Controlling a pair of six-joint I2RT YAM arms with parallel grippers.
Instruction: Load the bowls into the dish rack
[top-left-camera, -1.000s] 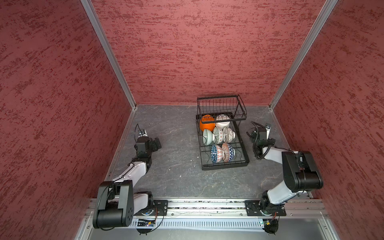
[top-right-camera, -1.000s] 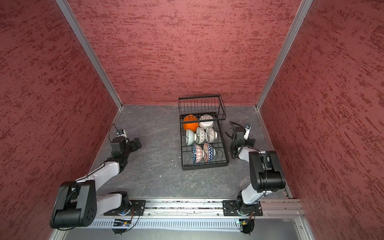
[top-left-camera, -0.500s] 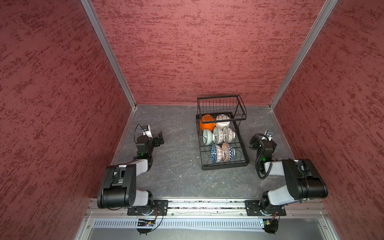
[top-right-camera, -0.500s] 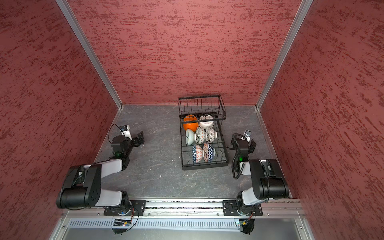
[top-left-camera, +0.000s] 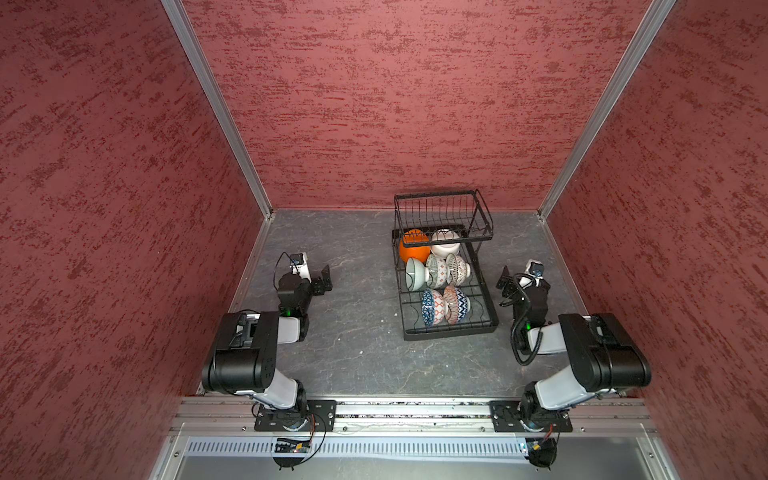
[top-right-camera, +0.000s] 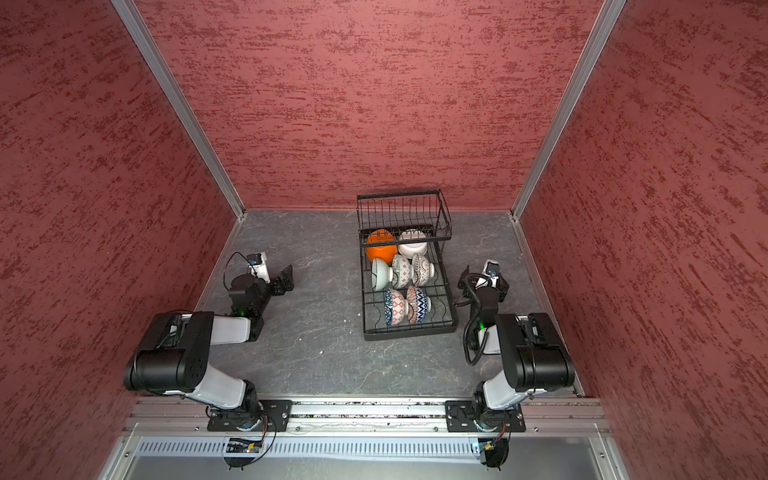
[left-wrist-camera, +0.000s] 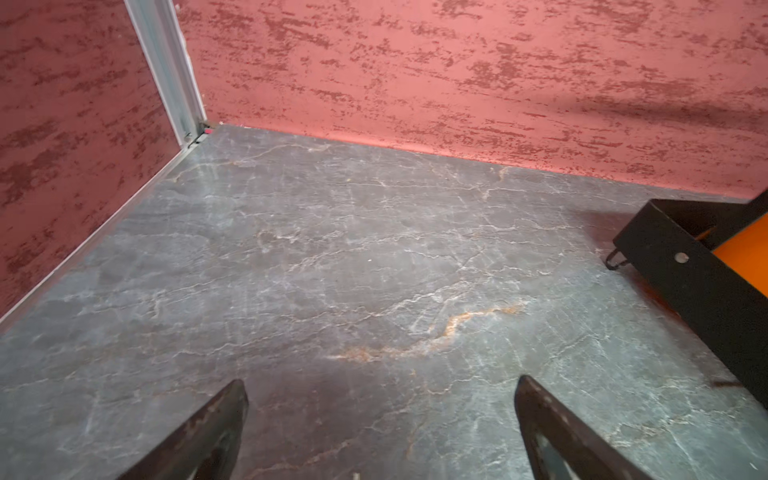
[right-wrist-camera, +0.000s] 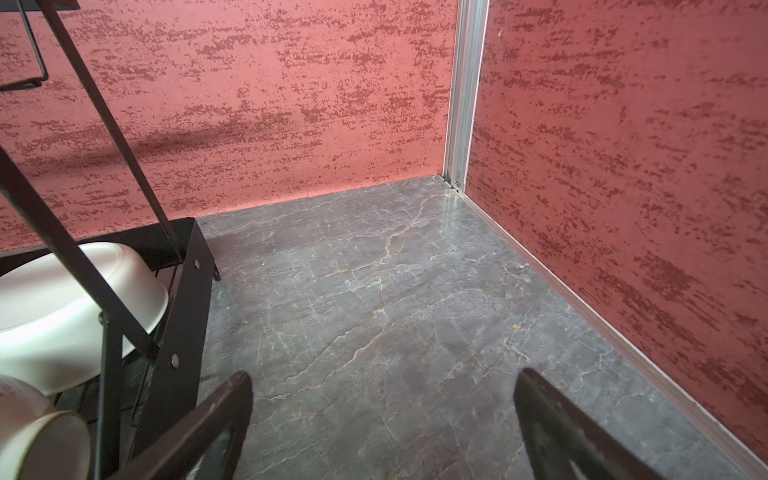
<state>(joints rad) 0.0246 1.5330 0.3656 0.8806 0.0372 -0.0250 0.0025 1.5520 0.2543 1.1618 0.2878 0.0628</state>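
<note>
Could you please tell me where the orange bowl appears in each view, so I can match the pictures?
Top view: orange bowl in the far left corner of the rack, under its basket.
Top view: same spot, beside the white bowl.
Left wrist: an orange sliver behind the rack's black rail.
Right wrist: not in view.
Shared landmark: the rack, in all four views.

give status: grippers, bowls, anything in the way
Open and empty: left gripper, right gripper. Seven bowls in rack base, none on table. Nothing in the way.
</note>
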